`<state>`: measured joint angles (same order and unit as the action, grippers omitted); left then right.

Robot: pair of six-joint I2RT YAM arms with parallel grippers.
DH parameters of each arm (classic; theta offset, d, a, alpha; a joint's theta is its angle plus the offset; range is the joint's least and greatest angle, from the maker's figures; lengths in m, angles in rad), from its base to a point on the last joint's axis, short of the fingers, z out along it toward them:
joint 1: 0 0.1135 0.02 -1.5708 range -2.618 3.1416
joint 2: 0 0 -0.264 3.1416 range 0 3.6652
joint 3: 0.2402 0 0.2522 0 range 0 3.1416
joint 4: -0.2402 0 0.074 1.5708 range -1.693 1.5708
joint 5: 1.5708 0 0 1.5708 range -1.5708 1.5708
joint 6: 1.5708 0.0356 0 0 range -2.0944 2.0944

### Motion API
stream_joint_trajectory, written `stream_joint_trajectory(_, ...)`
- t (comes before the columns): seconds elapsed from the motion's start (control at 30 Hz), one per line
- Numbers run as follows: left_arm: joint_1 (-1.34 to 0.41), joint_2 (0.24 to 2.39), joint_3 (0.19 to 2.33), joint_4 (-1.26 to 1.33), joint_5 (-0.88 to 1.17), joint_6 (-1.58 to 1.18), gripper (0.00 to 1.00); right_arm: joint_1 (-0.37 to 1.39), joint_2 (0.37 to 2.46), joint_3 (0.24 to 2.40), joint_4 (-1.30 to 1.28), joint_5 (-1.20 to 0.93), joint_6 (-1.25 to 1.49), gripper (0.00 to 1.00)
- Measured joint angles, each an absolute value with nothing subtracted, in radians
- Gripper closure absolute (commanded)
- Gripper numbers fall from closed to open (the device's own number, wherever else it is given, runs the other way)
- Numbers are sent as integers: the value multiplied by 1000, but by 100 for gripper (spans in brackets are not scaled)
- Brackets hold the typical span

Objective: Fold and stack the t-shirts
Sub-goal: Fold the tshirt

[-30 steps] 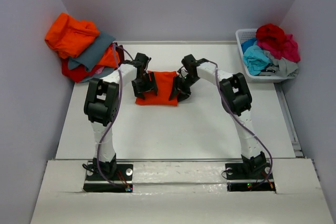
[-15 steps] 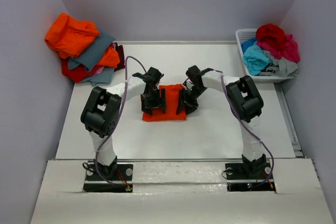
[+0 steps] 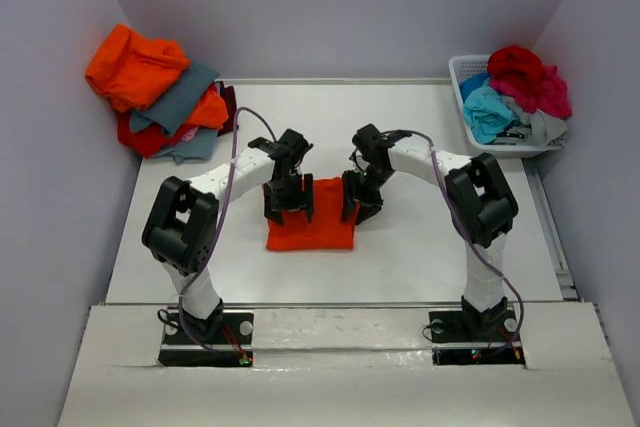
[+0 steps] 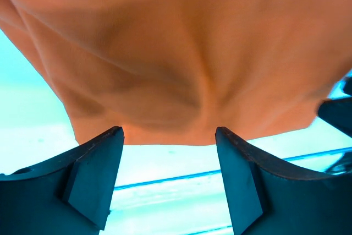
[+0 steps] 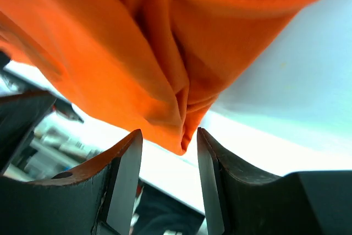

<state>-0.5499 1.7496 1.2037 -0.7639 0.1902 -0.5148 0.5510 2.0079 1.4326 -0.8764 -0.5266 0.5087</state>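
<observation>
Neither gripper pinches the shirt (image 3: pixel 312 233). I'd pull both sides evenly, cloth taut.

No writing, label, brand, number or sign can be read in any view. The flat-folded bright orange cloth t-shirt (image 3: pixel 311 230) shows only plain fabric from above and close up. On the white slatted plastic basket (image 3: pixel 462 72), far right of that shirt, and on the clothes in it, any marking is too small to tell.
</observation>
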Motion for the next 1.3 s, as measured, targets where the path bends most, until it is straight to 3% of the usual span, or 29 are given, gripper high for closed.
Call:
stream_joint_trajectory(0.4,-549,1766,1396,-812,118,-514,20,551,2006,1632,-889,-423,547,53)
stream_joint_trajectory(0.77,-523,2015,1544,-770,94,-514,20,551,2236,1832,-825,-482,576,58)
stream_joint_trajectory(1.3,-350,1997,1463,-694,158,-516,21,544,2302,1832,-781,-521,595,58)
